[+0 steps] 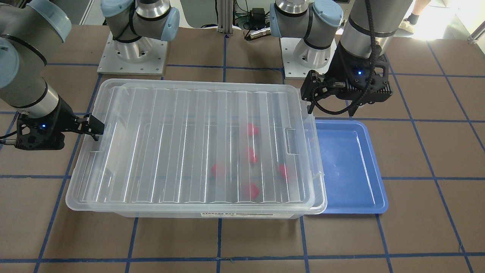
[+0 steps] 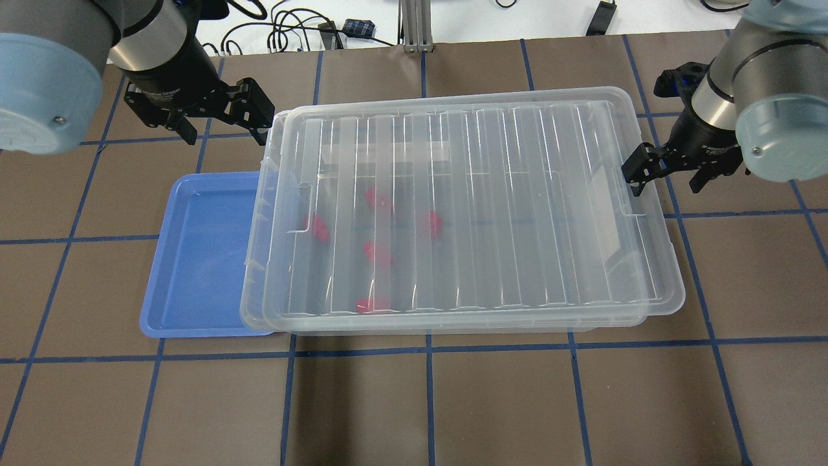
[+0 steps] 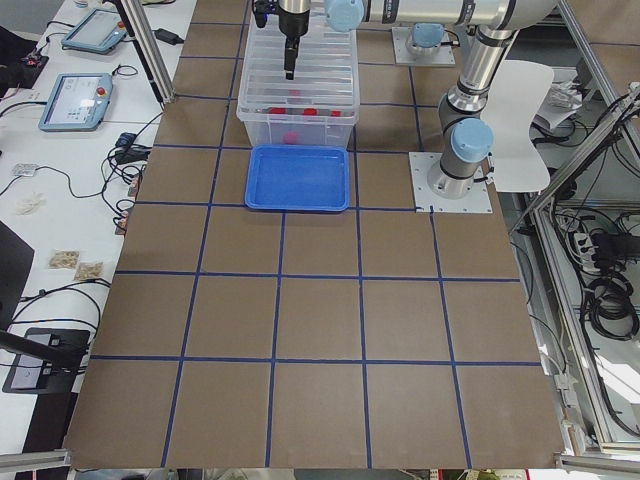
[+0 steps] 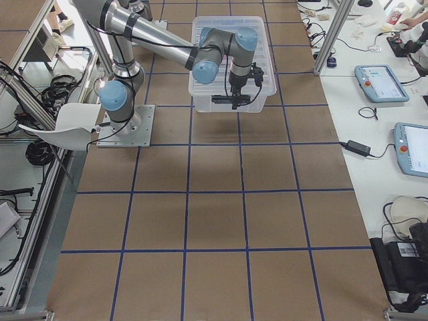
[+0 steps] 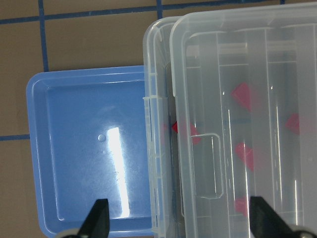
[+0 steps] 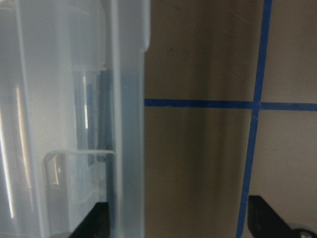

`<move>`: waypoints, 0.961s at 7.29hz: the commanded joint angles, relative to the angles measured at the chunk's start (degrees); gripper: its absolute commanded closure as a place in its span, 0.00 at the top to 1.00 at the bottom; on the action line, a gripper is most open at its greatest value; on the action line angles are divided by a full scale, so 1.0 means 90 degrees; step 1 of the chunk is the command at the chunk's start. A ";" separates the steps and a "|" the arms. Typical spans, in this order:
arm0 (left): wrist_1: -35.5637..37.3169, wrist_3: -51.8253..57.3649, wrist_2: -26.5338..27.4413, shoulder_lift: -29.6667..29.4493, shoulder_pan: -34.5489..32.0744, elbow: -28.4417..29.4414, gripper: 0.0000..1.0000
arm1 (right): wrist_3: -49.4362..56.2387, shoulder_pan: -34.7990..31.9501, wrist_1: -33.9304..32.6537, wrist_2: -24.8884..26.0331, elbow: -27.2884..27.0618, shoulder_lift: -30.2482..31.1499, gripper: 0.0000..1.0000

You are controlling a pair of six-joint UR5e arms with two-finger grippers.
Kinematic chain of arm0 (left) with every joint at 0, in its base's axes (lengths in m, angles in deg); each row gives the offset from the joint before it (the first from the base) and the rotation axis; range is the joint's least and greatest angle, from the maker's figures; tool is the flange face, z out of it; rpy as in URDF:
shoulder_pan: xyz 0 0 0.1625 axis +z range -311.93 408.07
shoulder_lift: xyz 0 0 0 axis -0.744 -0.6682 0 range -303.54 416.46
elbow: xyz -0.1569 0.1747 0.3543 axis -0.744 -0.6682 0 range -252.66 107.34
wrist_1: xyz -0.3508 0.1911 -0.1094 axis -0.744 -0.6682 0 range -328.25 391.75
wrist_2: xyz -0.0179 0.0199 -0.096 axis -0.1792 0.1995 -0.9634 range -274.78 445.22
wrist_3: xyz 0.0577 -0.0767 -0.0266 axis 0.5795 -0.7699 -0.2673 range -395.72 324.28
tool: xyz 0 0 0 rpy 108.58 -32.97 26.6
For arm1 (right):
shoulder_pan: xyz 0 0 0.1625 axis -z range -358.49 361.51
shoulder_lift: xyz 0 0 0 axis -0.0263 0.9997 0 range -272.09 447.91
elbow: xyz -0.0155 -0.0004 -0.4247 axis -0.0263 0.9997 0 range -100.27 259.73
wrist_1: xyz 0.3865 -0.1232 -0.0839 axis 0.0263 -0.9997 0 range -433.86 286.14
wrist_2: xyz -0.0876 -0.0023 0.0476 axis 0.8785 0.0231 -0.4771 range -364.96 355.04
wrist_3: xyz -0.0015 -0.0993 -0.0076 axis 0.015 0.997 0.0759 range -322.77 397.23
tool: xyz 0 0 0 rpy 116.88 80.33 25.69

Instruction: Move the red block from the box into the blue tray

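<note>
Five red blocks (image 2: 378,252) lay under the lid (image 2: 517,194) in the clear box (image 2: 253,259) beside the blue tray (image 2: 200,259), probably light, hard, slick, best pinched across flat sides; left gripper (image 2: 223,123) and right gripper (image 2: 666,175) gaped wide, empty.

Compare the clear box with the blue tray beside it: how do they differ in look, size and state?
The box is clear; the blue tray is opaque blue. The box is larger and deeper; the blue tray is smaller and shallow. The box has a ribbed lid on and holds five red blocks; the blue tray is open and empty. Both are rectangular with rounded corners.
</note>
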 commanded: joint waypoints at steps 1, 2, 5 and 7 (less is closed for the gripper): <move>0.0000 0.0000 -0.0001 0.0000 0.0000 0.0000 1.00 | 0.0066 0.0041 -0.0146 0.0045 -0.0061 -0.0009 1.00; 0.0000 0.0000 -0.0001 -0.0010 0.0000 0.0000 1.00 | 0.0346 0.0138 -0.0166 0.0056 -0.0061 -0.0009 1.00; 0.0000 0.0000 -0.0001 0.0000 0.0000 0.0000 1.00 | 0.0564 0.0519 -0.0166 0.0055 -0.0061 -0.0009 1.00; 0.0000 0.0000 -0.0001 -0.0010 0.0000 0.0000 1.00 | 0.0613 0.0578 -0.0166 0.0085 -0.0061 -0.0019 1.00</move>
